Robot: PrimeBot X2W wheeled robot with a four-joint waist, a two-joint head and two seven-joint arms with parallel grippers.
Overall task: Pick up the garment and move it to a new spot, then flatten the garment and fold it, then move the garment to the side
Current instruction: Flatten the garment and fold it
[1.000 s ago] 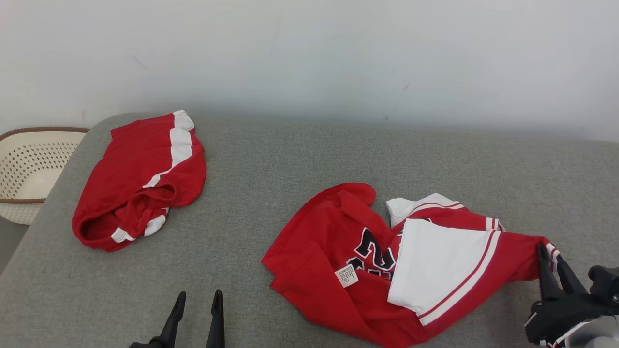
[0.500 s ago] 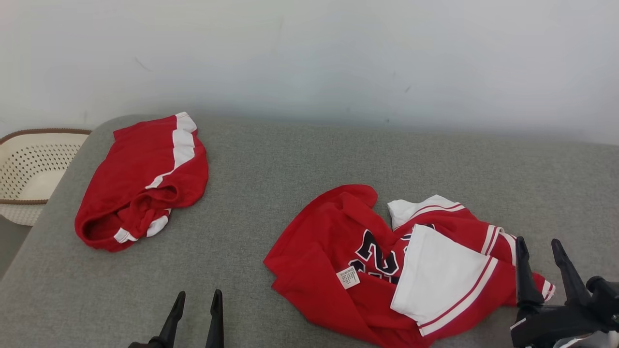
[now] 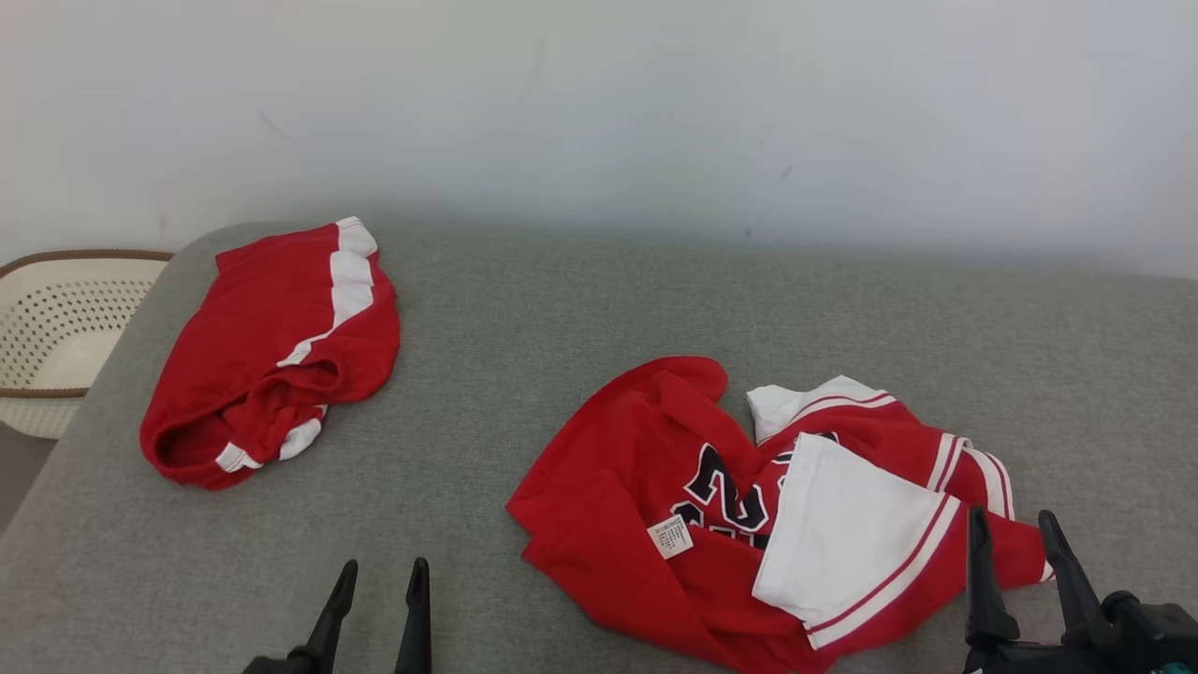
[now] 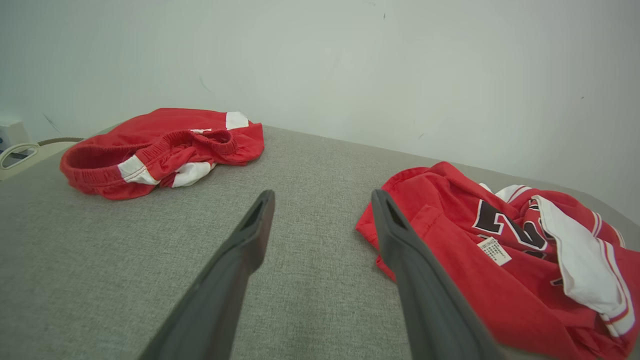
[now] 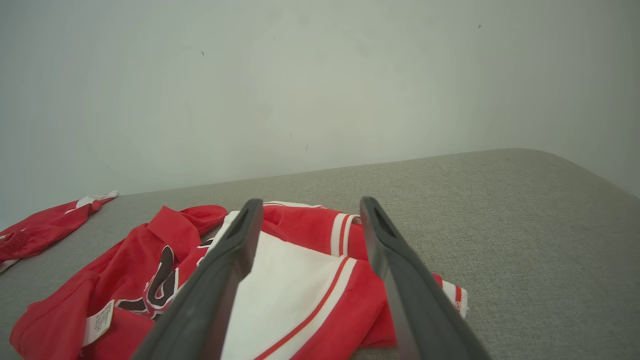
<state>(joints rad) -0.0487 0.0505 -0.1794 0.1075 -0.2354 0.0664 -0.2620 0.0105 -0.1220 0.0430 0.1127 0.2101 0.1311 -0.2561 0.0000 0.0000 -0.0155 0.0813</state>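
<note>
The red jersey (image 3: pixel 636 468) lies crumpled on the grey fabric-covered counter (image 3: pixel 580 309), right of centre and towards the robot's side. One white panel (image 3: pixel 842 524) is folded over its front, a care label (image 3: pixel 672 535) is turned up, and the black number (image 3: pixel 725 487) is half buried in a crease. A second red garment, a pair of shorts (image 3: pixel 271 346), sits well apart at the far left, near a pale perforated basket (image 3: pixel 56 328) off the counter's end.

The right gripper (image 3: pixel 1013 517) hovers at the jersey's right-hand corner with its jaws apart and nothing between them; whether a finger touches the cloth cannot be told. The left gripper (image 3: pixel 386 566) waits above the bare counter to the jersey's left, its jaws also parted and empty.

The jersey looks set down, so the step in hand seems to be the flattening. The next move probably calls for each gripper to pinch an opposite edge, the right at the striped hem (image 5: pixel 345 235) and the left at the red edge (image 4: pixel 400 200) beside it, and draw the cloth taut so the white panel unfolds.
</note>
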